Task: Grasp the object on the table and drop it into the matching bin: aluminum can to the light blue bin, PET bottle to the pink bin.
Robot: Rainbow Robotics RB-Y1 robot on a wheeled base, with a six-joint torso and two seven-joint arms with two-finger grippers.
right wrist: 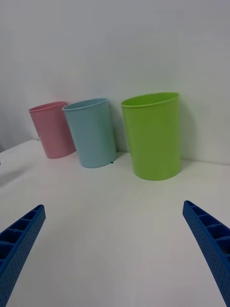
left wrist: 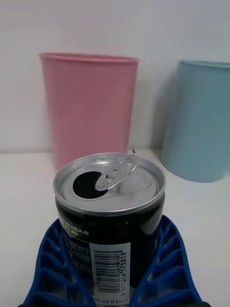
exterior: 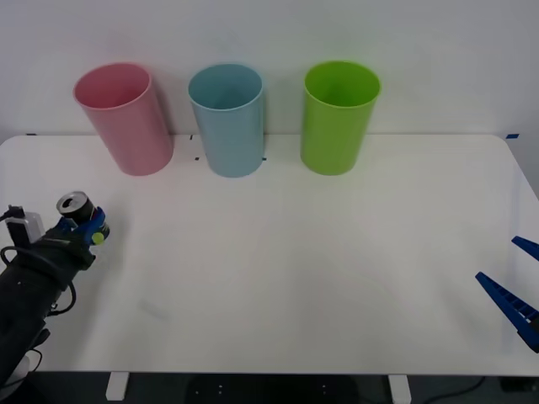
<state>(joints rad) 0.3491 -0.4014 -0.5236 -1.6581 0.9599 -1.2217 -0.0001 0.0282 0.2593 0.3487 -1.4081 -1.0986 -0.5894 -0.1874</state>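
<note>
Aluminum can (exterior: 74, 205): dark body, silver top with opened tab, upright, clasped between the blue ribbed fingers of the left gripper (exterior: 84, 225) at the near left of the white bench (exterior: 295, 269). Right gripper (exterior: 518, 286): near right edge of the bench, fingers spread wide, holding nothing. Far edge, in a row left to right: pink bin (exterior: 125, 118), light blue bin (exterior: 227, 119), green bin (exterior: 338, 116), all upright.

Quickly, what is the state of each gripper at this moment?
Left gripper: closed on the aluminum can, near the table's left edge.
Right gripper: open, holding nothing, at the table's right side.
</note>
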